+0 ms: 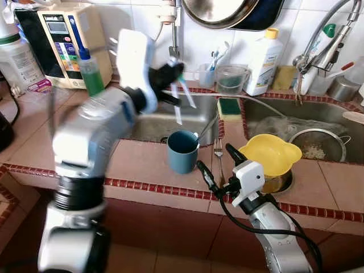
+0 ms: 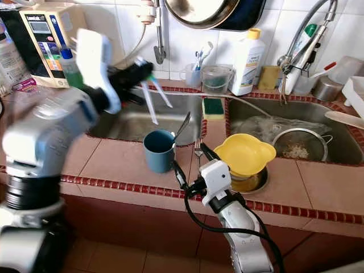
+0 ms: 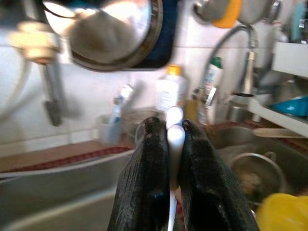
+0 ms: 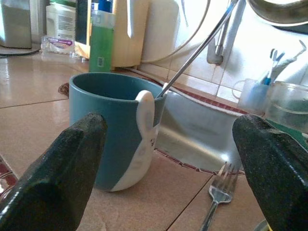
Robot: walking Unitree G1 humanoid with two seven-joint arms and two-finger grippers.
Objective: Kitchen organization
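Note:
A blue cup (image 1: 182,152) with a metal spoon (image 2: 183,126) in it stands on the tiled counter (image 1: 136,165) in front of the left sink basin (image 1: 151,125). A fork (image 1: 219,152) lies just right of it. My left gripper (image 1: 175,71) is raised over that basin, blurred, and shut on two thin white utensils (image 1: 181,99); their handles (image 3: 174,137) are pinched between the fingers. My right gripper (image 1: 220,164) is open at the counter's front edge, beside the fork and right of the cup (image 4: 113,130), with nothing between its fingers.
A yellow bowl (image 1: 271,153) rests on a pot right of my right gripper. The right basin holds a strainer (image 1: 318,145) under the faucet (image 1: 324,48). A green sponge (image 1: 229,108), white bottle (image 1: 264,61), green bottle (image 1: 91,73) and water filter unit (image 1: 60,42) line the back.

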